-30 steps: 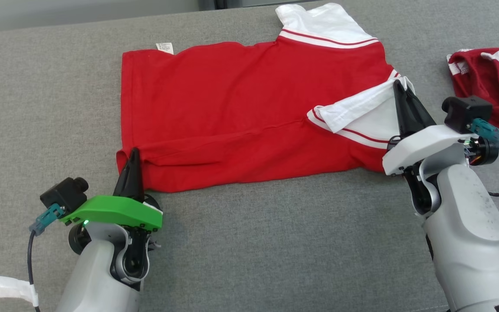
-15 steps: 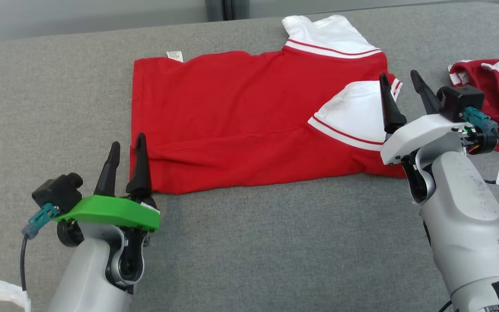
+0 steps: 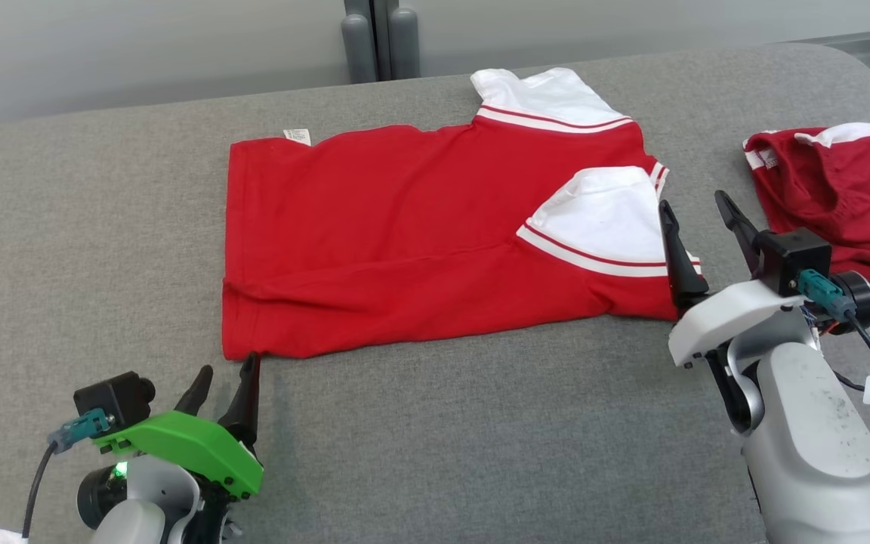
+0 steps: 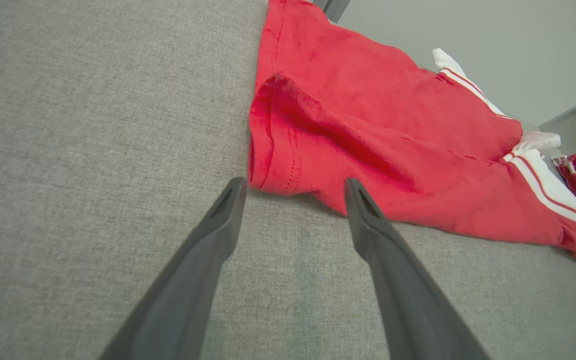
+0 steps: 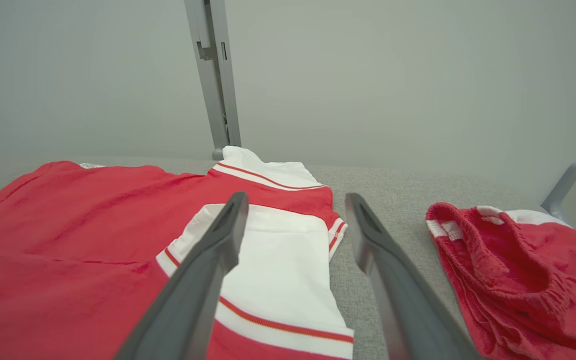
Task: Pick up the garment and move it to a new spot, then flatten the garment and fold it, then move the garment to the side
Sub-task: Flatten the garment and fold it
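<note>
Grey fabric tabletop [image 3: 442,438] | red shirt with white sleeves [image 3: 405,242] lying flat | left pincer [image 3: 228,364] wide, empty | right pincer [image 3: 692,200] wide, empty

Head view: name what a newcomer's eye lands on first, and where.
The bright red shirt with white sleeves lies spread across the middle of the grey surface. A crumpled darker red garment sits at far right. The left gripper stands open off the shirt's near left corner, the right gripper open beside its folded sleeve.
</note>
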Robot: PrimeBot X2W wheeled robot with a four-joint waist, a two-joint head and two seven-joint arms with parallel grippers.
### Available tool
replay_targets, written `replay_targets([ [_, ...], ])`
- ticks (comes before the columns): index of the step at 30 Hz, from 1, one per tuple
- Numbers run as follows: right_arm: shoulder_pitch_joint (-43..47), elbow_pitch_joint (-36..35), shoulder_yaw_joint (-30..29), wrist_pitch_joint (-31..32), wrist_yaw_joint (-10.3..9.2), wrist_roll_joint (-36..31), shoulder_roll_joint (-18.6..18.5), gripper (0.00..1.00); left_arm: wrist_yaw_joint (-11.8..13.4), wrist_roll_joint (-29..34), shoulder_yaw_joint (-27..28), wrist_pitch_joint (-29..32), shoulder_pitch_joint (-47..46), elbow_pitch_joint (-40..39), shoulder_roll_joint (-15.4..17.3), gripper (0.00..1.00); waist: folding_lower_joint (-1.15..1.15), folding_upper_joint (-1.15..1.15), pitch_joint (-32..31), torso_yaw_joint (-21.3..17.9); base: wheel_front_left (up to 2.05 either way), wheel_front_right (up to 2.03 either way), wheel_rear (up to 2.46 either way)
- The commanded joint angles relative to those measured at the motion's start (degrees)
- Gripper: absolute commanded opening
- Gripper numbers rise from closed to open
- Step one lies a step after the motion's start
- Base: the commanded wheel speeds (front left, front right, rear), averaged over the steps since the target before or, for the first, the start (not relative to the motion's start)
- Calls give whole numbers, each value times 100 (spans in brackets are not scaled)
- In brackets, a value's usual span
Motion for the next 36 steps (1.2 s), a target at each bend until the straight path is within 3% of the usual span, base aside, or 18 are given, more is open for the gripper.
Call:
replay_targets([
  [1,168,-156,20,67,-7,58,-21,100,59,-120,37,106,67,-3,13,100,0,0,43,-78,0,0,0],
  [9,654,-1070,96,558,-7,159,-19,100,161,-444,225,349,-118,209,-40,100,0,0,314,-389,0,0,0],
  [17,762,-1284,92,833,-7,223,-20,100,72,-605,430,118,-495,494,-119,100,0,0,511,-511,0,0,0],
  [18,759,-1273,89,851,-7,234,-21,100,71,-578,451,45,-545,535,-124,78,0,0,529,-513,0,0,0],
  [19,765,-1253,88,887,-7,238,-21,100,59,-574,467,-4,-574,560,-135,46,0,0,541,-511,0,0,0],
  [22,770,-1144,68,988,-7,246,-21,100,-7,-601,499,-140,-666,573,-175,0,0,0,587,-474,0,0,0],
  [28,552,-591,-63,1158,-7,259,-22,100,-96,-563,477,-363,-787,561,-251,0,0,0,652,-334,0,0,0],
  [29,320,0,-26,1386,-7,283,-20,100,-168,-552,405,-408,-776,467,-279,0,0,0,657,-237,0,0,0],
  [31,238,226,4,1507,-7,366,-24,100,-184,-548,383,-444,-744,420,-291,0,0,0,645,-206,0,0,0],
  [32,201,327,25,1543,-7,391,-22,74,-196,-551,373,-452,-722,397,-298,0,0,0,633,-193,0,0,0],
  [33,169,405,32,1567,-7,432,-22,55,-208,-545,364,-474,-705,377,-300,0,0,0,622,-183,0,0,0],
  [35,107,543,71,1604,-7,556,-19,29,-218,-548,352,-487,-670,357,-308,0,0,0,586,-160,0,0,0],
  [36,61,590,95,1598,-7,641,-18,10,-231,-544,347,-504,-656,340,-310,0,0,0,563,-152,0,0,0],
])
